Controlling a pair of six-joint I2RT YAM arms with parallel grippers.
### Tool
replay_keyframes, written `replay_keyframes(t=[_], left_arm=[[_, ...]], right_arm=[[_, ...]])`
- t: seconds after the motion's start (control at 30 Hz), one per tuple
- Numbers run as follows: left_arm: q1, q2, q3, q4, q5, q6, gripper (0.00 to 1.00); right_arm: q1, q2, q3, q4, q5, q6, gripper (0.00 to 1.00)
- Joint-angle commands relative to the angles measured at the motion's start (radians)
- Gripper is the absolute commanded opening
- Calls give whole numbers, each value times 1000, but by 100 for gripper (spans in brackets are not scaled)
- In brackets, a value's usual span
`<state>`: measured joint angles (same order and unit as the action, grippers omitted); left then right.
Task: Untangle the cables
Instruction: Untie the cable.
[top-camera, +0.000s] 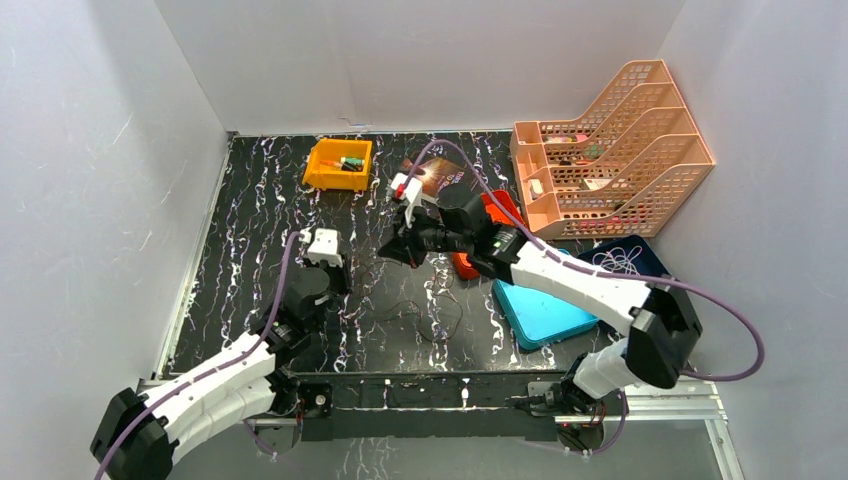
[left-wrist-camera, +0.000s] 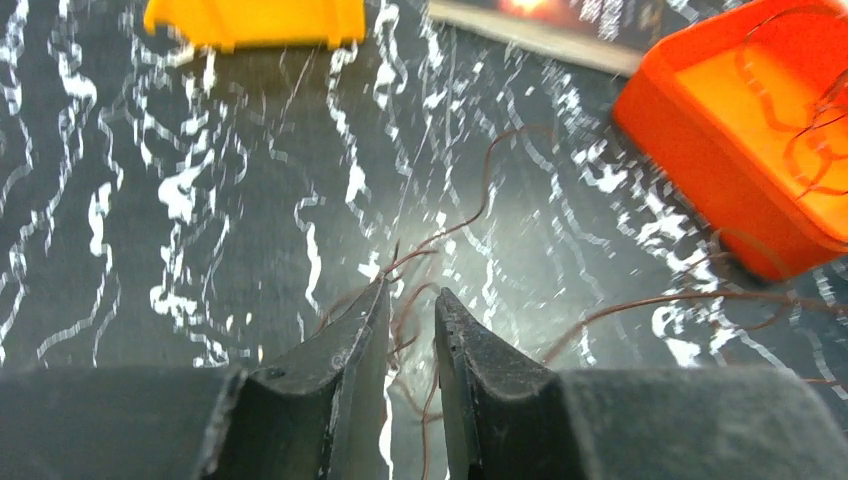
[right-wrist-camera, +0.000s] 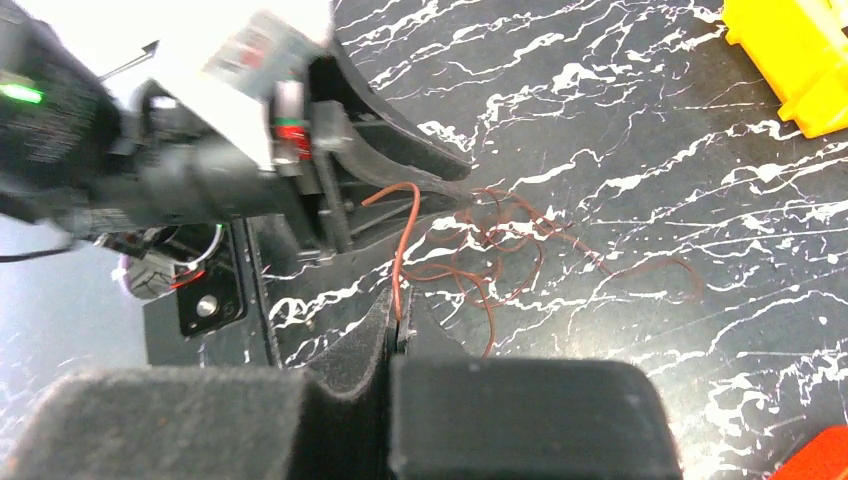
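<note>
- Right gripper (right-wrist-camera: 397, 328) is clamped shut on one brown cable (right-wrist-camera: 406, 240) strand.
- Left gripper (left-wrist-camera: 410, 305), fingers slightly parted, hovers well above the black marbled table (left-wrist-camera: 200, 200).

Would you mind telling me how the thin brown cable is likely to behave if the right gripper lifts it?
Probably floppy: the brown cable lies in loose loops on the table. Likely light, being so thin. Its overlapping loops may drag along together, as the right gripper pinches only one strand.
</note>
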<state>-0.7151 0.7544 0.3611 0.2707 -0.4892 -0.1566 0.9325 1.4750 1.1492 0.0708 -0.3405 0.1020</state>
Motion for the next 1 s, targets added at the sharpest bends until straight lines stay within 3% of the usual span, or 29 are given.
replay_keyframes(t=[0.0, 0.27, 0.37, 0.53, 0.63, 0.73, 0.9, 0.97], left_arm=[[7, 27, -77, 134, -104, -117, 22], [8, 101, -115, 190, -117, -139, 25], [8, 94, -111, 190, -67, -132, 37], [8, 87, -60, 87, -37, -162, 65], [8, 94, -35, 36, -48, -182, 74], [8, 105, -13, 1, -56, -195, 79], [8, 109, 46, -66, -59, -207, 86], [8, 104, 65, -91, -56, -199, 87]], right_arm=[[3, -118, 18, -106, -32, 30, 0], [3, -292, -12, -230, 75, 58, 0], [3, -323, 23, -358, 225, 81, 0], [3, -412, 0, -522, 573, 121, 0], [3, -426, -17, -645, 696, 141, 0], [3, -415, -67, -687, 668, 159, 2], [1, -359, -188, -564, 432, 218, 3], [3, -306, -213, -545, 412, 237, 3]])
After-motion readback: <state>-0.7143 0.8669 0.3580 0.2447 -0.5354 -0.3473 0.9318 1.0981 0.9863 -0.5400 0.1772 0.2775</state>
